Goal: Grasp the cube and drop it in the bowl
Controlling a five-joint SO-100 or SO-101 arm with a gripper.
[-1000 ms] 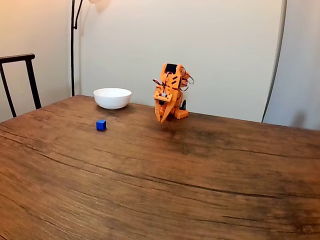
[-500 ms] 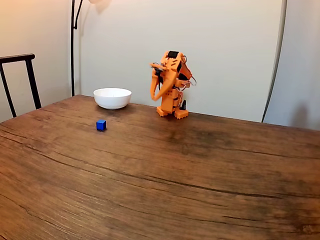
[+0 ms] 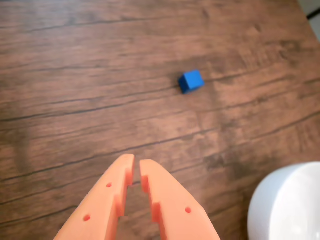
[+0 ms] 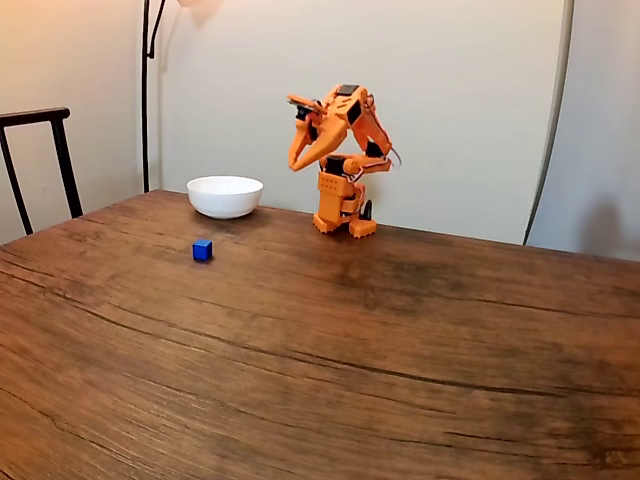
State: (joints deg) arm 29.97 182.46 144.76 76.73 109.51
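Observation:
A small blue cube (image 4: 202, 250) lies on the wooden table, in front of a white bowl (image 4: 225, 196) and a little to its left in the fixed view. The orange arm stands to the right of both, with my gripper (image 4: 292, 163) raised high above the table, pointing down and left. In the wrist view the cube (image 3: 191, 81) sits ahead and to the right of my gripper (image 3: 136, 161), well clear of it. The bowl's rim (image 3: 287, 205) curves in at the lower right. The two orange fingers nearly touch, with nothing between them.
A dark chair back (image 4: 40, 150) stands at the table's left edge, and a lamp pole (image 4: 146, 90) rises behind the bowl. Bare wood table (image 4: 350, 350) stretches wide in front of the arm.
The arm has unfolded from its low rest pose. The gripper rose from near the table to high above it and swung left toward the bowl. Cube and bowl have not moved.

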